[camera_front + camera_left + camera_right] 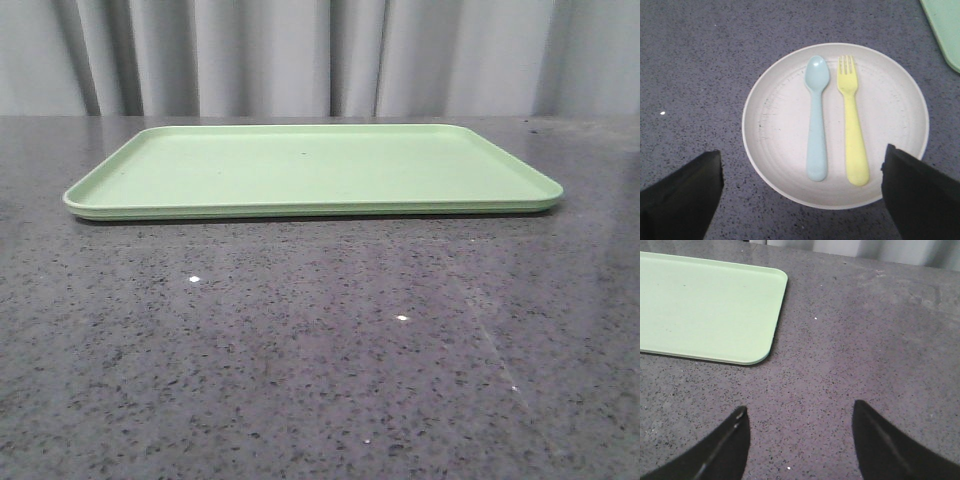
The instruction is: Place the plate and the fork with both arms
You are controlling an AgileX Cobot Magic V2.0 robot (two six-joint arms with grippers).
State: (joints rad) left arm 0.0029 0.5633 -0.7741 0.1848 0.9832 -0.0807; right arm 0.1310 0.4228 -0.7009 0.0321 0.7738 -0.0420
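In the left wrist view the round cream-white plate (780,120) lies on the dark speckled table. The yellow fork (852,122) and a light blue spoon (816,120) lie side by side on it. My left gripper (802,156) is open and empty, its dark fingers standing either side of the plate's near rim, above it. My right gripper (799,410) is open and empty over bare table beside the tray's corner. Plate, fork and both grippers are out of the front view.
A flat rectangular light green tray (310,170) lies at the back middle of the table, empty. It also shows in the right wrist view (705,307), and its corner shows in the left wrist view (946,27). Grey curtain behind the table.
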